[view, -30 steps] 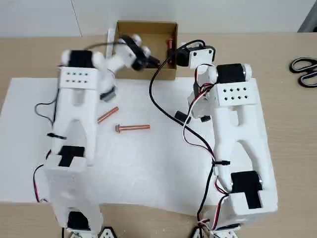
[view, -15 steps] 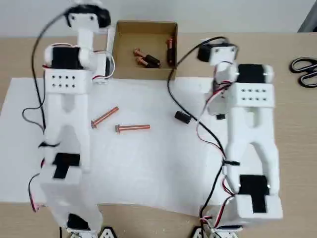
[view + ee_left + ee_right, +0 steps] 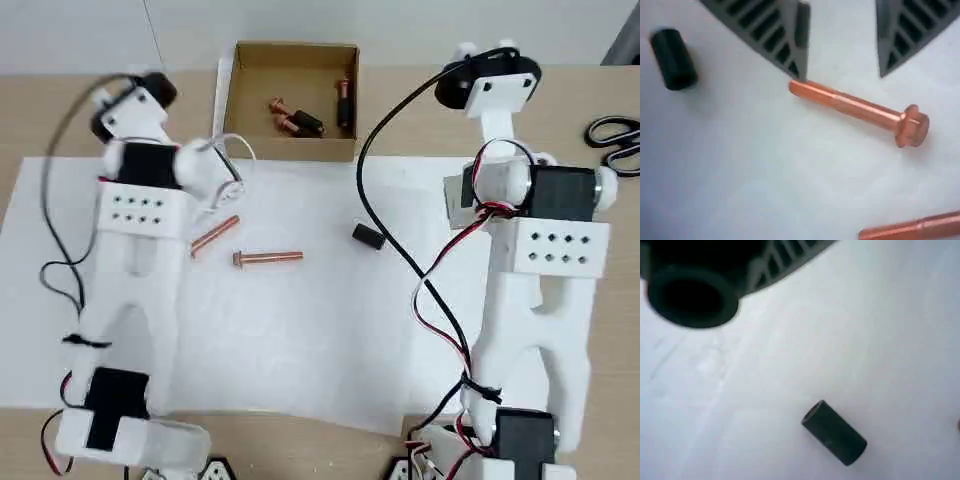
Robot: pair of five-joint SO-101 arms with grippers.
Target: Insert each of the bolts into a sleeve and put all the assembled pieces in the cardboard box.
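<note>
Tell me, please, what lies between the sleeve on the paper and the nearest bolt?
Nothing; the high view shows bare paper between the sleeve and that bolt.

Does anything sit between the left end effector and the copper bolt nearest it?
Nothing visible does. The left end effector is open over the copper bolt, bare white sheet around it; the black sleeve lies off to one side.

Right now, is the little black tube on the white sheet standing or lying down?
Lying down: the black sleeve rests lengthwise on the white sheet.
</note>
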